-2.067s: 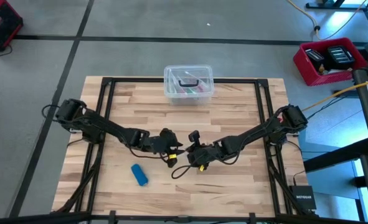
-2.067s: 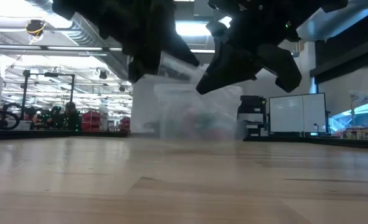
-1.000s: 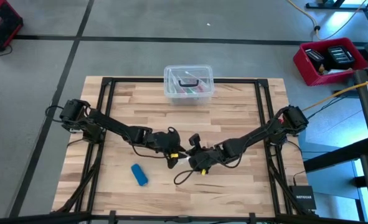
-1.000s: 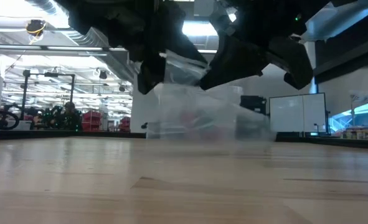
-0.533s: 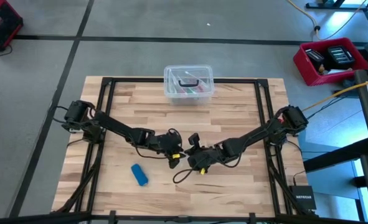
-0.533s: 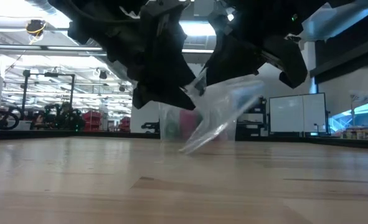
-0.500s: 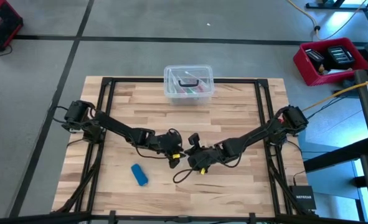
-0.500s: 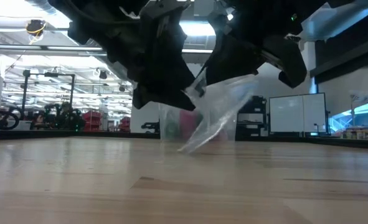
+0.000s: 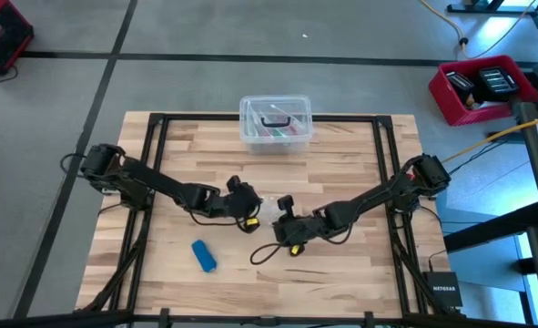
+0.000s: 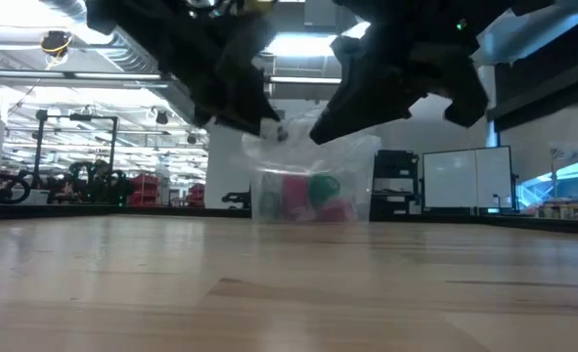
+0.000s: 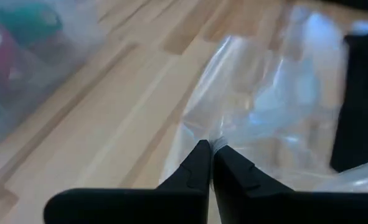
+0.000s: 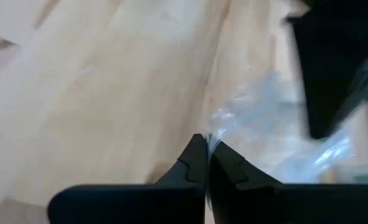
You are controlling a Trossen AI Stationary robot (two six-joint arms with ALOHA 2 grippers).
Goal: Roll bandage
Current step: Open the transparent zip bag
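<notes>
I have both arms reaching in toward the middle of the pale wooden slatted table (image 9: 341, 155), in front of the clear plastic lidded box (image 9: 275, 123) at its far edge. My left pincer (image 11: 207, 163) has its 2 dark fingers pressed together, pinching an edge of the small clear crinkled plastic bag (image 11: 277, 118). My right pincer (image 12: 206, 157) is likewise pressed together on another edge of the same bag, so the bag hangs between the 2 pincers, lifted off the table in front of the box. In the low view the box behind it shows red and green items inside. The bandage, a compact bright blue fabric roll (image 9: 203, 256), lies on the table nearer to me than the box, on its left side, well apart from both pincers.
</notes>
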